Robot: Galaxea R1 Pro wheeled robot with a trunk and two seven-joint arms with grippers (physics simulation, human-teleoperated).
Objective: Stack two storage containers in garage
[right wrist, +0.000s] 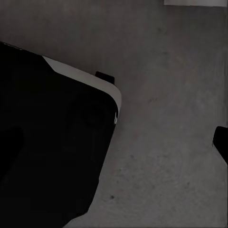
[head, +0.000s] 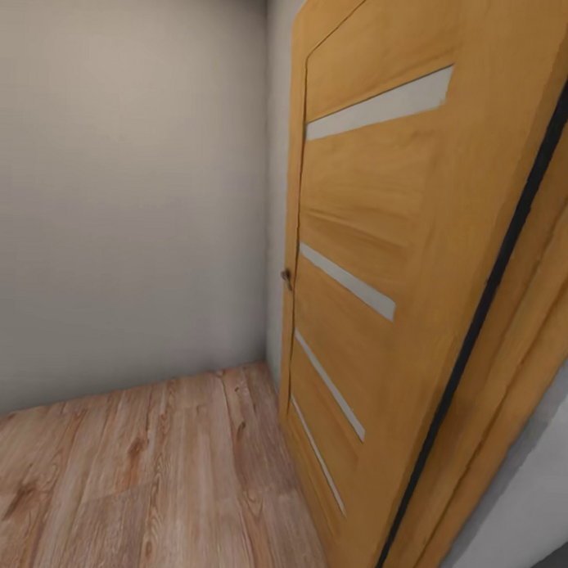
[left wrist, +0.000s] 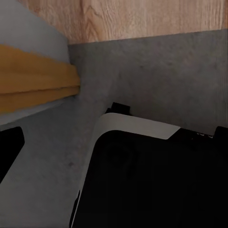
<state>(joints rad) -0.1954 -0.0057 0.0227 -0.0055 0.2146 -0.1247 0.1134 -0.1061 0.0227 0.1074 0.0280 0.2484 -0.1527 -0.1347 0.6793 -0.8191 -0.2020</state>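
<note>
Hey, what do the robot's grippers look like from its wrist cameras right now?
The left fingertips are plain matte black and blunt-ended; one right fingertip looks the same. A black rounded body with a white rim, likely the robot's own base, sits beneath them. No cables are visible.

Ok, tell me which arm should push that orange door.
Left, probably: the door frame is beside the left gripper. Both wrist cameras look down at grey floor.

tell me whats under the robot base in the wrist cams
Under the robot base lies grey concrete floor. The left wrist view shows that concrete meeting wood-plank flooring by an orange door frame. The floor directly beneath the base is covered by it.
</note>
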